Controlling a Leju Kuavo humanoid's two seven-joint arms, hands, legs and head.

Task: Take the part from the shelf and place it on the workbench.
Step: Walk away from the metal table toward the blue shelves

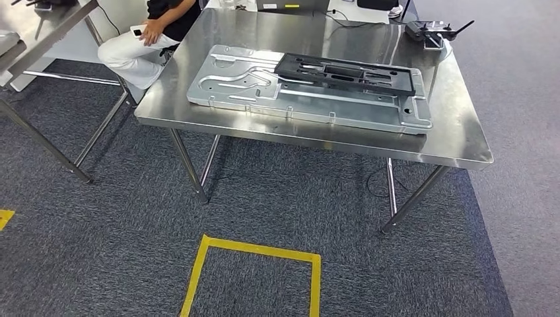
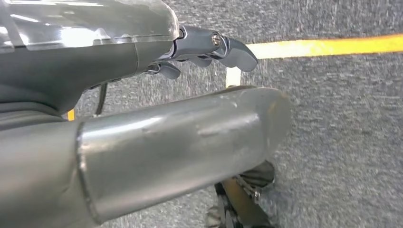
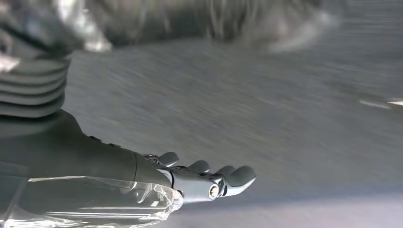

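Yellow tape (image 1: 254, 249) makes a square outline on the grey carpet (image 1: 119, 224) right in front of us. Our left hand (image 2: 204, 50) hangs over that carpet with its fingers out straight and nothing in it — its big thumb (image 2: 190, 142) sticks out beside them. Our right hand (image 3: 204, 180) is the same, fingers apart and holding nothing, though the floor behind it looks blurry. Past the tape stands the shiny steel workbench (image 1: 455, 142). A big silver metal panel (image 1: 251, 86) lies flat on it, and the black part (image 1: 350, 74) lies on top of that panel, toward its far right end. A dark remote controller (image 1: 432, 30) sits at the far right corner of the bench. At the far left, a person in white trousers (image 1: 132, 53) sits beside another steel table (image 1: 39, 33), holding a phone (image 1: 137, 32).
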